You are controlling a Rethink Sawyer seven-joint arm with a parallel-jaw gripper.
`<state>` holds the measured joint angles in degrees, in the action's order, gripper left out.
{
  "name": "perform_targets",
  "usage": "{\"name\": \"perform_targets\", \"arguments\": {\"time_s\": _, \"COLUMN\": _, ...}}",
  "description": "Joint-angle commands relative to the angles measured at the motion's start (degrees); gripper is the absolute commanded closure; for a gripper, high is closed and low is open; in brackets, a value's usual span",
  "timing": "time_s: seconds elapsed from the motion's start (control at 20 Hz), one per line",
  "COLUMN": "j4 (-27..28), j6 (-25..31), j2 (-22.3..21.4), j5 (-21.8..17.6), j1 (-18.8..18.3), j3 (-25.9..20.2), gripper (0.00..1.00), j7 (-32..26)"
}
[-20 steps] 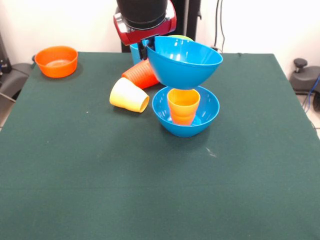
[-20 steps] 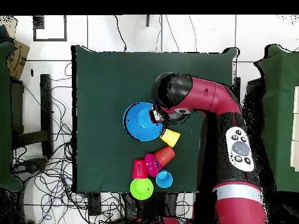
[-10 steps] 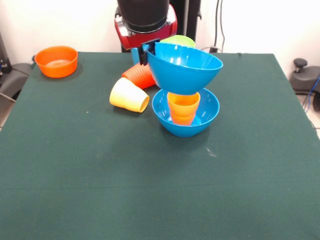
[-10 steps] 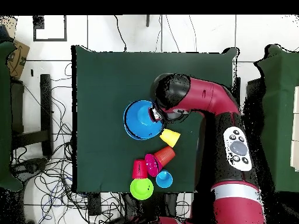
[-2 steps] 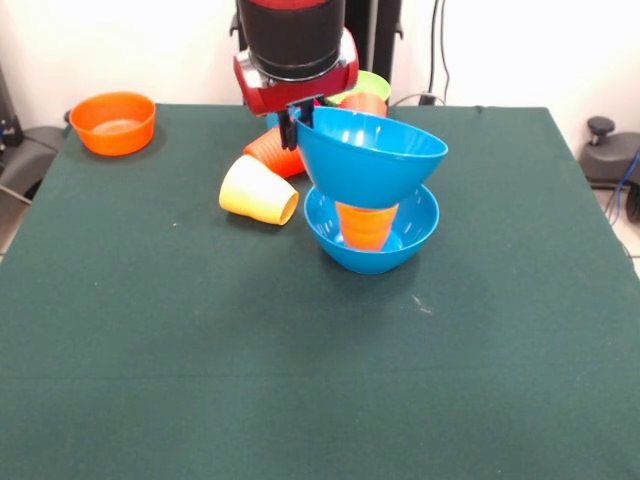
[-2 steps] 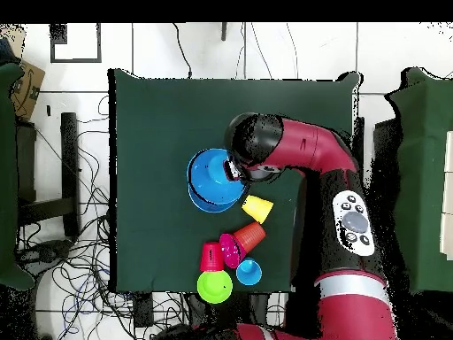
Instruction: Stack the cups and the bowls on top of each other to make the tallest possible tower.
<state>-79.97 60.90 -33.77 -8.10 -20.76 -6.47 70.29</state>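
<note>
My gripper (image 5: 293,120) is shut on the near-left rim of a large blue bowl (image 5: 372,158), held slightly tilted. Directly below it a second blue bowl (image 5: 405,245) stands on the table with a yellow-orange cup (image 5: 366,226) upright inside. The held bowl's underside covers that cup's top; I cannot tell whether they touch. Overhead, the held bowl (image 6: 209,177) hides the lower one, with the gripper (image 6: 232,168) at its edge. A pale yellow cup (image 5: 258,190) and a red-orange cup (image 5: 274,150) lie on their sides just left of the stack.
An orange bowl (image 5: 113,122) sits at the far left corner. Behind the arm stand a lime-green bowl (image 6: 214,286), a red cup (image 6: 211,257), a pink-red bowl (image 6: 229,249) and a light blue cup (image 6: 249,271), clustered together. The dark green table (image 5: 320,380) stretches toward the camera.
The gripper has come down with the blue bowl, which now sits lower over the cup in the bottom bowl. Nothing else has moved.
</note>
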Motion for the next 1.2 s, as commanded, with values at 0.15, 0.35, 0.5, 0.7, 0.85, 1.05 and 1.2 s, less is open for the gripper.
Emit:
{"name": "perform_targets", "arguments": {"time_s": 0.15, "j4": -2.5, "j6": -3.6, "j2": 3.8, "j5": 0.9, "j1": 1.5, "j3": -0.8, "gripper": 1.00, "j7": 11.6}}
{"name": "perform_targets", "arguments": {"time_s": 0.35, "j4": -3.2, "j6": -3.8, "j2": 4.1, "j5": 1.4, "j1": 1.6, "j3": -0.7, "gripper": 1.00, "j7": 11.8}}
{"name": "perform_targets", "arguments": {"time_s": 0.5, "j4": -3.5, "j6": -3.9, "j2": 4.0, "j5": 1.2, "j1": 1.8, "j3": -0.5, "gripper": 1.00, "j7": 11.8}}
{"name": "perform_targets", "arguments": {"time_s": 0.7, "j4": -3.4, "j6": -3.9, "j2": 3.9, "j5": 1.1, "j1": 2.1, "j3": -0.1, "gripper": 1.00, "j7": 11.7}}
{"name": "perform_targets", "arguments": {"time_s": 0.85, "j4": -3.7, "j6": -4.8, "j2": 3.6, "j5": 0.9, "j1": 2.3, "j3": 0.3, "gripper": 1.00, "j7": 11.6}}
{"name": "perform_targets", "arguments": {"time_s": 1.05, "j4": -4.2, "j6": -5.9, "j2": 2.7, "j5": 0.9, "j1": 2.7, "j3": 0.8, "gripper": 1.00, "j7": 11.5}}
{"name": "perform_targets", "arguments": {"time_s": 1.2, "j4": -5.5, "j6": -7.1, "j2": 1.9, "j5": 0.7, "j1": 2.8, "j3": 1.2, "gripper": 1.00, "j7": 11.3}}
